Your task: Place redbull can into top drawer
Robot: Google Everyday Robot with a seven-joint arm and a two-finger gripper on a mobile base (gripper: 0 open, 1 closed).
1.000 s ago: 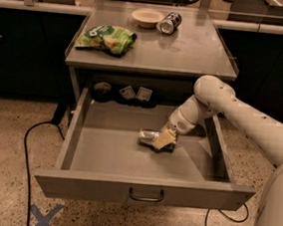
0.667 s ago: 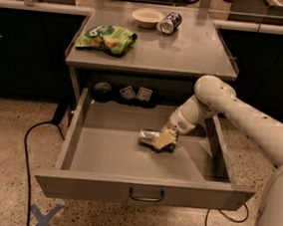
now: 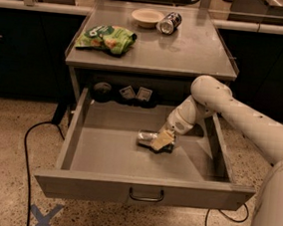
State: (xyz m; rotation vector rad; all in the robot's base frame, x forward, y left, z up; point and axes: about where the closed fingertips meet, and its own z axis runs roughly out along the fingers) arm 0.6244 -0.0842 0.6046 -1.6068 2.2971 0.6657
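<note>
My gripper (image 3: 162, 141) clamps the redbull can (image 3: 145, 138) on the top drawer (image 3: 94, 186) floor, while the green bag (image 3: 106, 37), bowl (image 3: 147, 17) and dark can (image 3: 169, 22) sit above.

One camera only. It looks from above and in front of the table (image 3: 187, 54), facing it and tilted downward, at moderate range. The tabletop occupies the upper centre of the frame. The open top drawer (image 3: 107, 154) spans the lower centre, front panel nearest the lens. The arm (image 3: 241, 119) enters from the right edge. The gripper (image 3: 163, 141) sits at frame centre, inside the drawer.
</note>
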